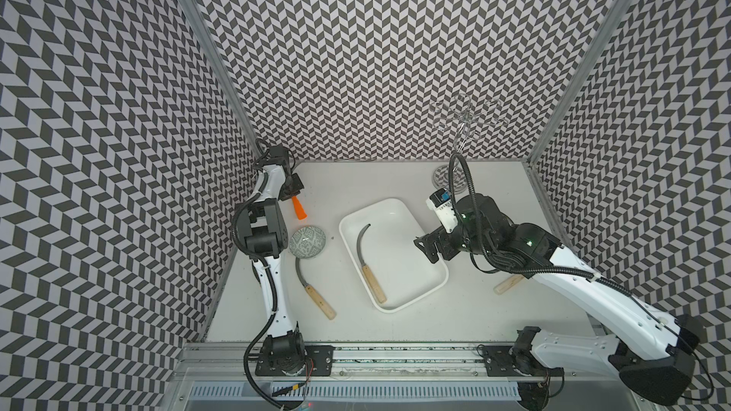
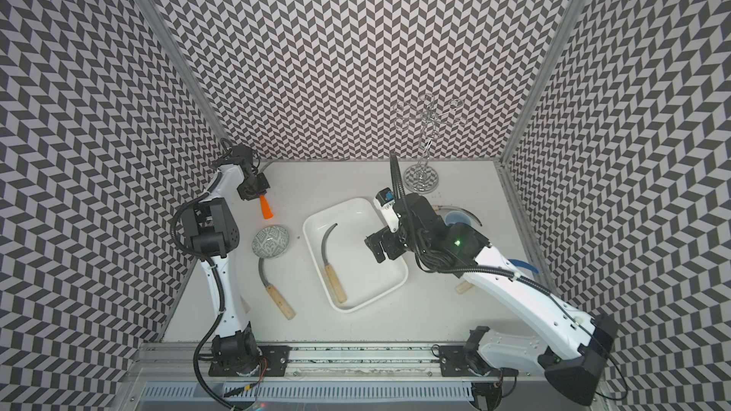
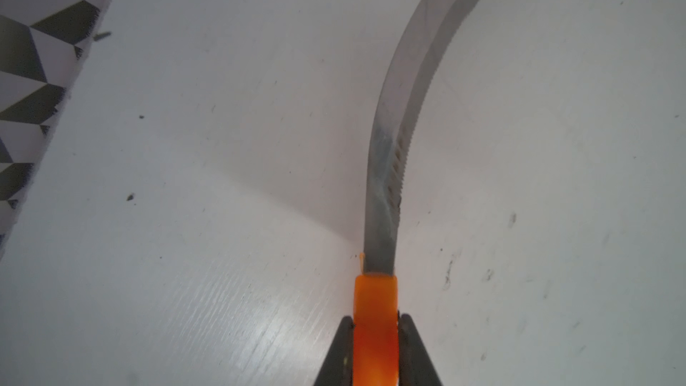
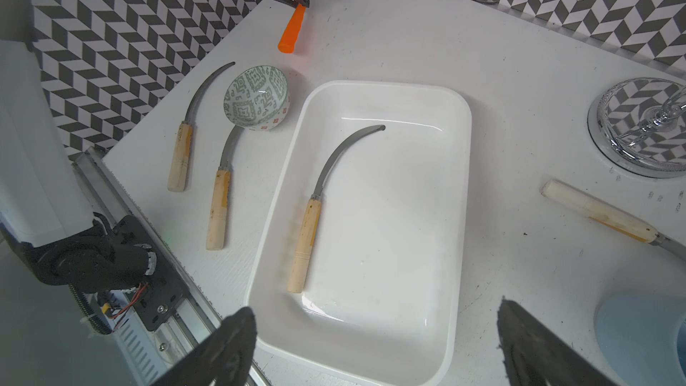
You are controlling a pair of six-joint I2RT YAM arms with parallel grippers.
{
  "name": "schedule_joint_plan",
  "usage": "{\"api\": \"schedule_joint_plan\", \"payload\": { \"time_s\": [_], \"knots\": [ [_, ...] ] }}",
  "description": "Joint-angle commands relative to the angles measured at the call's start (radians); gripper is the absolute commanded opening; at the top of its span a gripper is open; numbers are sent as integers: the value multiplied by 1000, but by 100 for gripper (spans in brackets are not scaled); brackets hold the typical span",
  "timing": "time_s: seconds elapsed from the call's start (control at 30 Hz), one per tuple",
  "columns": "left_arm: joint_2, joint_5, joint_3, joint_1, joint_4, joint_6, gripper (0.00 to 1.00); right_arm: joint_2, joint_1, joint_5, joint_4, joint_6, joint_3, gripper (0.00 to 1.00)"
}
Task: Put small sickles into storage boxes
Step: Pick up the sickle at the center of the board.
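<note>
Okay, orange-handled sickle (image 3: 375, 306) first: my left gripper (image 3: 375, 319) is clamped on the handle close to the blade end, a finger on each side. The grey toothed blade curves off over the white table (image 1: 395, 322). In both top views it sits at the far left corner, near the back wall, with the butt of the handle (image 1: 299, 207) sticking out toward the patterned bowl (image 1: 307, 246). I can't tell whether it is lifted or resting on the table.

The white tray (image 1: 403, 255) is mid-table and set at an angle. One wooden-handled sickle (image 1: 374, 284) lies flat inside along its left side, handle toward me, blade tip toward the far end.

Outside the tray, a second wooden sickle (image 1: 318, 302) lies on the table left of it, and its blade runs up to the bowl's near side. The right wrist view shows a third one (image 4: 180, 157) just beside that, closer to the wall. In the top views my left arm covers it. A fourth (image 4: 597, 213) lies right of the tray, with only its handle end (image 1: 510, 283) showing from under my right arm.

My right gripper (image 1: 427, 251) hangs over the tray's right edge with the jaws spread wide and nothing between them.

A glass stand (image 1: 451, 179) is at the far right. A pale blue mug (image 2: 455, 217) is beside my right arm.
</note>
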Motion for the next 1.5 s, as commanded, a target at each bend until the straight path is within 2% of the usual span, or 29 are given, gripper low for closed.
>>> {"api": "schedule_joint_plan", "payload": {
  "time_s": [0.0,0.3,0.47,0.67,0.97,1.2,1.47],
  "knots": [
    [-5,30,58,9,-7,-25,8,-18,-3,-22,27,-3,-10,100],
    [-58,64,12,5,0,-71,8,-27,-7,20,18,-19,-8,100],
    [-138,76,-71,2,45,-69,8,-31,-42,8,17,-22,-10,100],
    [-198,113,-88,-1,53,-85,8,-48,-61,-7,16,-39,-31,100],
    [-286,116,-158,-84,74,-105,8,-67,-146,-34,11,-50,-29,100],
    [-380,134,-215,-143,85,-147,8,-77,-152,-70,9,-27,-47,100],
    [-543,139,-365,-203,102,-193,8,-109,-151,-70,-19,-1,-73,100]
  ]
}}
